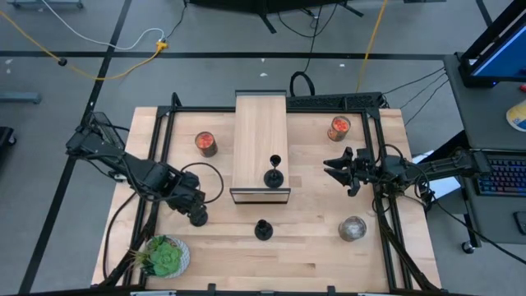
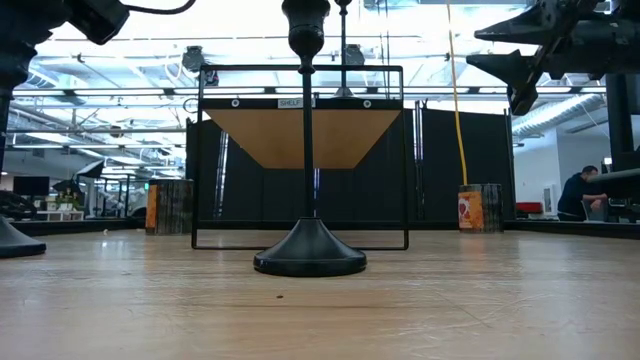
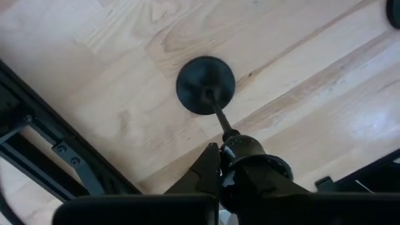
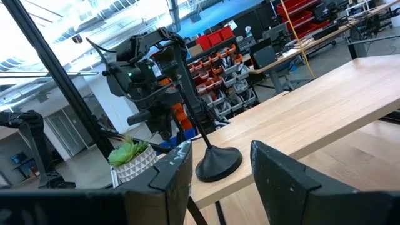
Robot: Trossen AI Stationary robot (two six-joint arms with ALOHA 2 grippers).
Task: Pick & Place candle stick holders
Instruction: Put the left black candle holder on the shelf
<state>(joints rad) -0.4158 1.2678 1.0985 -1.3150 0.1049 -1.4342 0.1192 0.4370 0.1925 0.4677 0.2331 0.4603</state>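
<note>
Three black candle stick holders show. One stands on its round base on the raised wooden shelf (image 1: pixel 260 131), at its near end (image 1: pixel 274 176) (image 4: pixel 218 164). Another stands on the table near the front centre (image 1: pixel 263 230) (image 2: pixel 309 250). The third (image 3: pixel 206 87) is at the front left under my left gripper (image 1: pixel 197 215), which is shut on its top. My right gripper (image 1: pixel 345 168) (image 4: pixel 219 181) hovers open at the right of the shelf, holding nothing. My left gripper pinches the holder's small cup top (image 3: pixel 249 149) between its two fingers (image 3: pixel 203 172). The fingers come from above, pointing down along the stem. The holder stands upright, its round base (image 3: pixel 205 84) (image 2: pixel 10 240) on the table.
Two glass jars with red-orange contents stand at the back left (image 1: pixel 205 144) and back right (image 1: pixel 339 127). A clear greyish jar (image 1: pixel 352 228) sits at the front right, a potted plant (image 1: pixel 164 255) at the front left. A black frame rail (image 3: pixel 56 156) runs beside the left gripper.
</note>
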